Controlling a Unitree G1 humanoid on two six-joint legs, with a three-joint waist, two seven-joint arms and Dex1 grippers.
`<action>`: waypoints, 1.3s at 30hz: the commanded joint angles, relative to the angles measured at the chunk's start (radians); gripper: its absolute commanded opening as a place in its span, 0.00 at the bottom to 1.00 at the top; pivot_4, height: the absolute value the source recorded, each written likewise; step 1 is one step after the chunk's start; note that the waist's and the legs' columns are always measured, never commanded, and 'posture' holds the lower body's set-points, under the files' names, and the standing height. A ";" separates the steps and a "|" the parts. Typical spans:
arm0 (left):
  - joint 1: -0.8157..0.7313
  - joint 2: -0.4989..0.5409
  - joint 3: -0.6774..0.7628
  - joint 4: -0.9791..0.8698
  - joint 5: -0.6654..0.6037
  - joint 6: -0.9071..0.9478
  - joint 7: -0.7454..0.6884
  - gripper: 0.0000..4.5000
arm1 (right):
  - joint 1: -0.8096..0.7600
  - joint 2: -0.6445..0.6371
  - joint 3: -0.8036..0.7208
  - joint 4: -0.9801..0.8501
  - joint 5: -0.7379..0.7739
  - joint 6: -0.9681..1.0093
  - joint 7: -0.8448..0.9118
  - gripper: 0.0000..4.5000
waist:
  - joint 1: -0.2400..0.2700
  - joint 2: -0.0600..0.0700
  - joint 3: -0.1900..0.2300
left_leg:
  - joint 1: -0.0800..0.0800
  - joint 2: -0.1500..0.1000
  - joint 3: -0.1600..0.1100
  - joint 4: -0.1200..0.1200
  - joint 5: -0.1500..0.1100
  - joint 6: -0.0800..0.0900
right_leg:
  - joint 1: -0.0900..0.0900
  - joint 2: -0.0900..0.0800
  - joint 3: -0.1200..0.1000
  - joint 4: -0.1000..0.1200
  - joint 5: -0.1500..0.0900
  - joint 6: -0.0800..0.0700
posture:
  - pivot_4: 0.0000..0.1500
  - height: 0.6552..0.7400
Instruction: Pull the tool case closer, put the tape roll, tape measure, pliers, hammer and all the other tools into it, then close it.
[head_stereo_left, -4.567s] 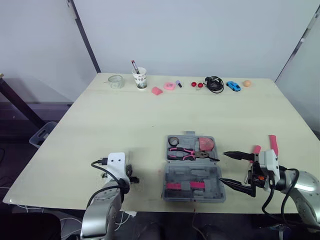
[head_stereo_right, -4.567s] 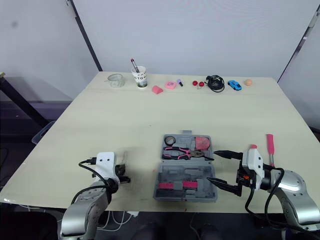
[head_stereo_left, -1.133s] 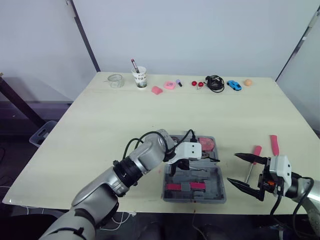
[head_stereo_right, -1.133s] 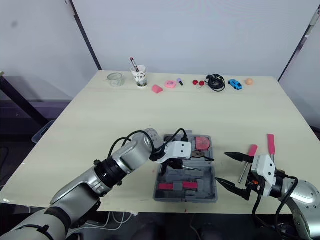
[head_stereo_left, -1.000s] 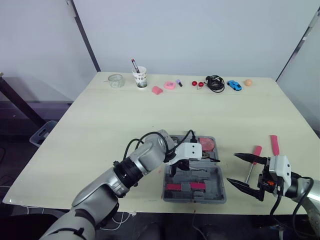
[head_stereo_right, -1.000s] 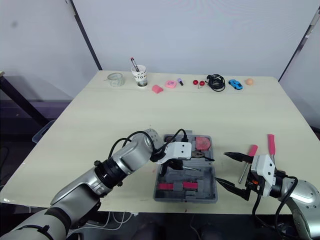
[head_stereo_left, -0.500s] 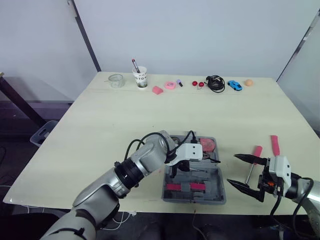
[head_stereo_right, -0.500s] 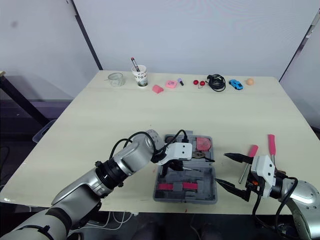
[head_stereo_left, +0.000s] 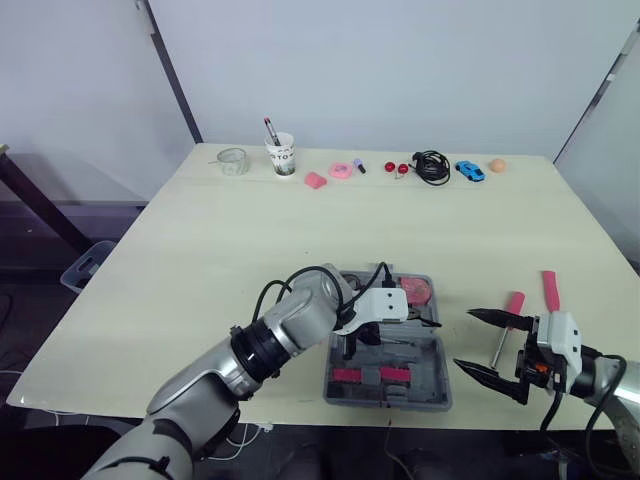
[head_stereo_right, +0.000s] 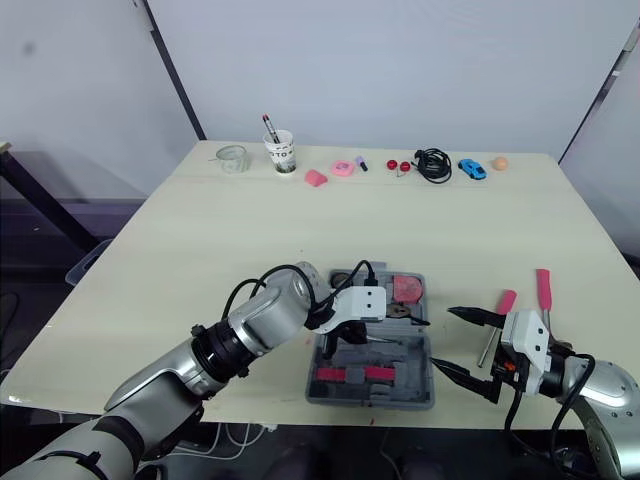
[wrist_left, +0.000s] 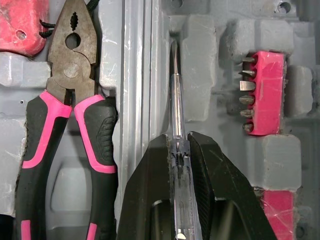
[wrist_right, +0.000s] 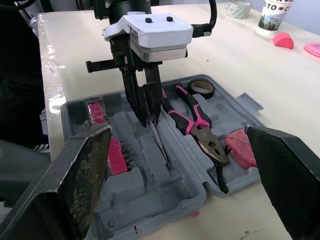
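The grey moulded-plastic tool case (wrist_left: 130, 60) lies open near the front edge of the pale desk (head_stereo_left: 250, 240). My left pincer (wrist_left: 178, 142) is clamped on a clear-handled, thin steel screwdriver (wrist_left: 174, 100), its shaft lined up along a narrow recess, apparently to seat it. Beside it rest pink-and-black rubber-gripped pliers (wrist_left: 70, 100) and a pink bit strip (wrist_left: 262, 92). My right pincer (head_stereo_left: 466, 338) hovers spread wide, right of the case.

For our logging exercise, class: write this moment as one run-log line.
left pincer: shut on screwdriver at slot | right pincer: open, near hammer | tool case: open, pliers inside
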 joint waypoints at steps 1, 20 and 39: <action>0.015 -0.005 -0.023 -0.053 -0.019 0.021 -0.003 0.01 | -0.025 -0.019 -0.010 -0.021 0.019 0.010 0.012 1.00 | 0.000 0.000 0.000 | 0.000 0.000 0.000 0.000 0.000 0.000 | 0.000 0.000 0.000 0.000 0.000 0.000 | 1.00 1.00; 0.004 0.009 -0.033 -0.047 -0.013 -0.042 0.022 0.23 | -0.017 -0.002 -0.003 -0.015 0.008 0.002 0.012 1.00 | 0.000 0.000 0.000 | 0.000 0.000 0.000 0.000 0.000 0.000 | 0.000 0.000 0.000 0.000 0.000 0.000 | 1.00 1.00; -0.042 0.035 0.211 -0.042 -0.201 -0.133 -0.020 0.23 | -0.018 0.002 -0.002 -0.017 0.006 0.001 0.005 1.00 | -0.001 0.000 0.000 | 0.000 0.000 0.000 0.001 0.000 0.000 | 0.000 0.000 0.000 0.001 0.000 0.000 | 1.00 1.00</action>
